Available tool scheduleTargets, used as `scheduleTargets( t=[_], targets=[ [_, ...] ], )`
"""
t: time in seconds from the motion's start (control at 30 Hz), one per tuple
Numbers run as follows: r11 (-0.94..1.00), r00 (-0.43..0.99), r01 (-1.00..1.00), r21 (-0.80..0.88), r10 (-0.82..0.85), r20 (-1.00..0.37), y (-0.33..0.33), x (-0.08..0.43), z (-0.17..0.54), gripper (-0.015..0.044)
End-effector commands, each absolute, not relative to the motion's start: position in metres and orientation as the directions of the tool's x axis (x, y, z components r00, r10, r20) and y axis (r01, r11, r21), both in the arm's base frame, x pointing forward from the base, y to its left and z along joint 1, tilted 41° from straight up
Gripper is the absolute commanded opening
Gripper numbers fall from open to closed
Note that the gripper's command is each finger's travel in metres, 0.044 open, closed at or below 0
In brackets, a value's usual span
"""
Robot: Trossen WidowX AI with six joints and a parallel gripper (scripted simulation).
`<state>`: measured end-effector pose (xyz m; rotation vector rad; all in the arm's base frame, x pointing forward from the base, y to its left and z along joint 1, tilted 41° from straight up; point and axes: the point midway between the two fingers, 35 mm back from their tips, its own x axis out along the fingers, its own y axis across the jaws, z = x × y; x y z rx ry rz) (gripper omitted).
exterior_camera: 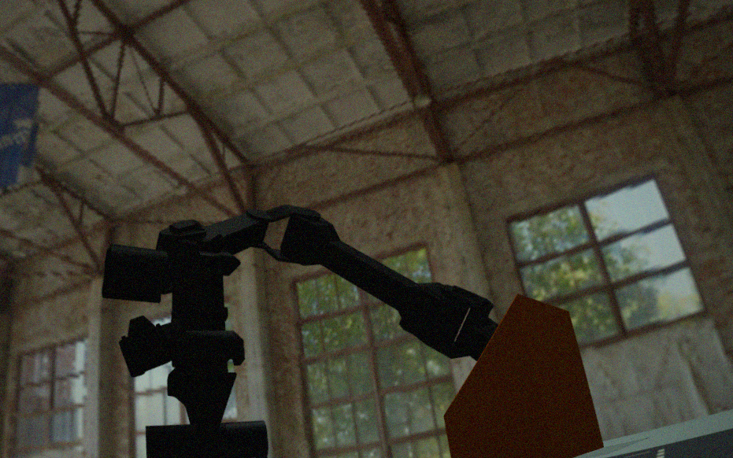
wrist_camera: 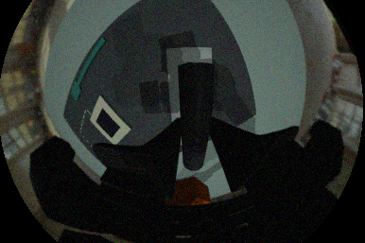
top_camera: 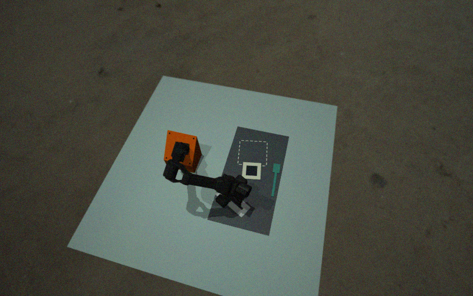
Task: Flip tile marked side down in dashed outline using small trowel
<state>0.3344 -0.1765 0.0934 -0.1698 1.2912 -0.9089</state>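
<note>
Tile: one, flat and square, with a broad cream border around a dark navy square; the square tile [top_camera: 251, 170] [wrist_camera: 111, 120] lies on the mat with its dark mark facing up, unturned. Its upper edge, seen from the top, just crosses the lower line of the white dashed outline [top_camera: 267, 152] [wrist_camera: 83, 122]; most of the tile lies outside that outline.

Trowel: one, small, with a thick black cylindrical handle and a pale grey, angular metal-looking blade; the small trowel [top_camera: 235, 208] [exterior_camera: 206, 441] [wrist_camera: 195, 92] is over the lower part of the mat, apart from the tile. Its handle lies crosswise between the fingertips. Whether the blade touches the mat cannot be told.

Hand: one, black; the hand [top_camera: 245, 202] [exterior_camera: 205, 423] [wrist_camera: 194, 120] points downward, clenched on the trowel's handle.

Arm: black, jointed; the arm [top_camera: 201, 181] [exterior_camera: 366, 273] reaches from an orange wedge-shaped base [top_camera: 193, 142] [exterior_camera: 528, 386] [wrist_camera: 189, 191].

Second implement: slim, teal, square-headed; the teal implement [top_camera: 274, 183] [wrist_camera: 90, 63] lies along the mat's far long edge, well apart from the hand.

Ground: a dark grey rectangular mat [top_camera: 262, 224] [wrist_camera: 118, 63] on a pale blue-green worktop [top_camera: 138, 228] [wrist_camera: 279, 63].
</note>
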Motion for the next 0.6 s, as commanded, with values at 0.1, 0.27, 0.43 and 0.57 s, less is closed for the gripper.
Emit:
scheduleTargets(
  t=[0.1, 0.27, 0.43, 0.57],
  targets=[
    [0.712, -0.01, 0.299, -0.636, -0.664, -0.748, -0.1768, 0.3338, 0.0935, 0.013],
    [0.737, -0.01, 0.159, -0.657, -0.664, -0.748, -0.1767, 0.3338, 0.0935, 0.013],
    [0.748, -0.01, 0.016, -0.664, -0.664, -0.748, -0.1767, 0.3338, 0.0935, 0.013],
    [0.745, -0.01, -0.099, -0.66, -0.664, -0.748, -0.1767, 0.3338, 0.0935, 0.013]
  ],
)
